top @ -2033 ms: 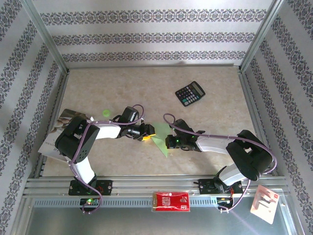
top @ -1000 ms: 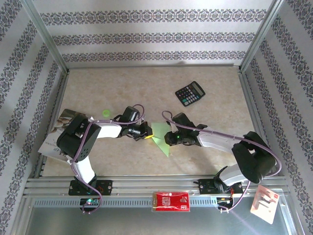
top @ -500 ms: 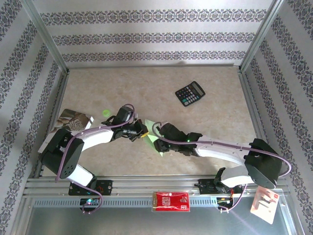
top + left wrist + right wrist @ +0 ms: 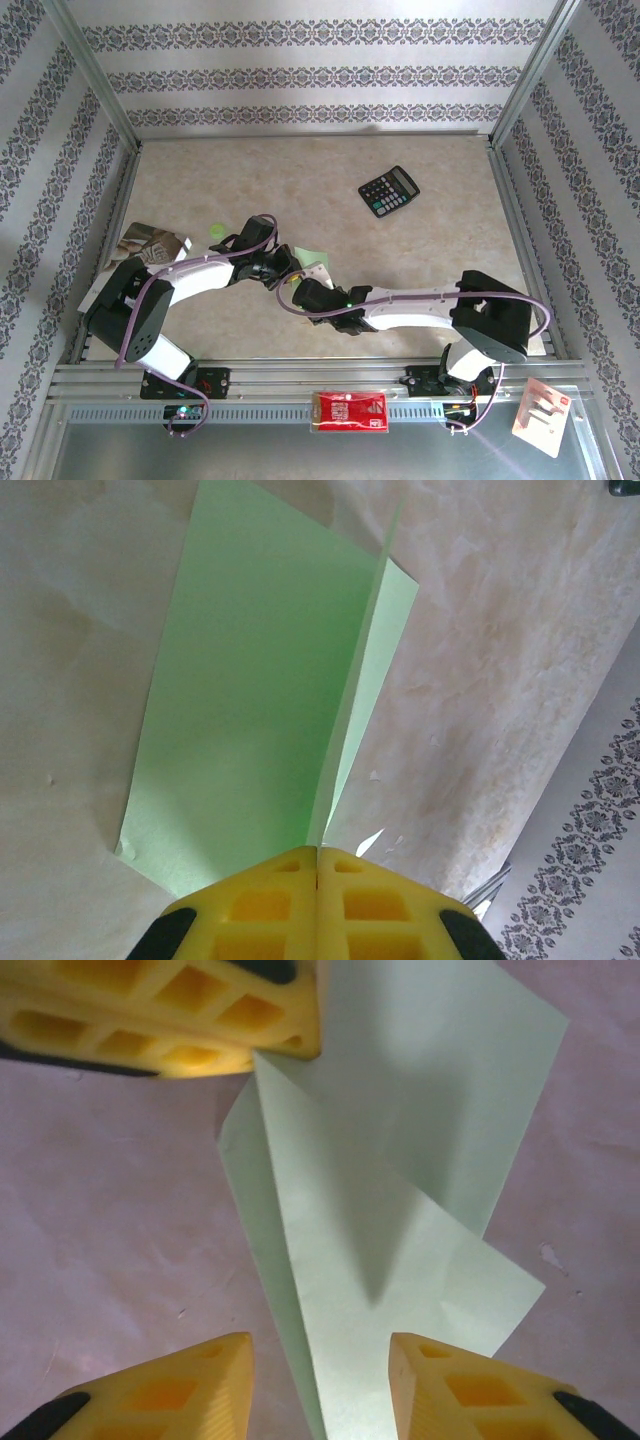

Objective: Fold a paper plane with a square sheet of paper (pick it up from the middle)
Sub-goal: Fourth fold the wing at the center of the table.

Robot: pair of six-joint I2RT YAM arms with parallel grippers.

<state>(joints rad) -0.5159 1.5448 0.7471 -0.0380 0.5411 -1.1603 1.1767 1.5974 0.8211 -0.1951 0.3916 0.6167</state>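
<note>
The light green sheet of paper [image 4: 310, 258] lies left of the table's centre, folded, with a raised crease [image 4: 345, 710] and overlapping flaps [image 4: 400, 1220]. My left gripper [image 4: 287, 272] is shut on the paper's near edge, and its yellow fingertips [image 4: 300, 865] meet on the crease. My right gripper [image 4: 303, 290] reaches in from the right and hovers open just above the paper. Its two fingertips [image 4: 235, 1350] straddle the narrow end without touching it. The left gripper's yellow finger [image 4: 180, 1010] shows at the top of the right wrist view.
A black calculator [image 4: 389, 191] sits at the back right. A tiny green dot [image 4: 217, 231] and a booklet [image 4: 140, 250] lie at the left. A red-and-white packet [image 4: 350, 410] and a card [image 4: 545, 415] rest on the front rail. Metal frame posts line both sides.
My right arm swung left across the table, bringing its gripper over the paper's near end with the jaws now apart. The left gripper closed and shifted slightly left with the paper.
</note>
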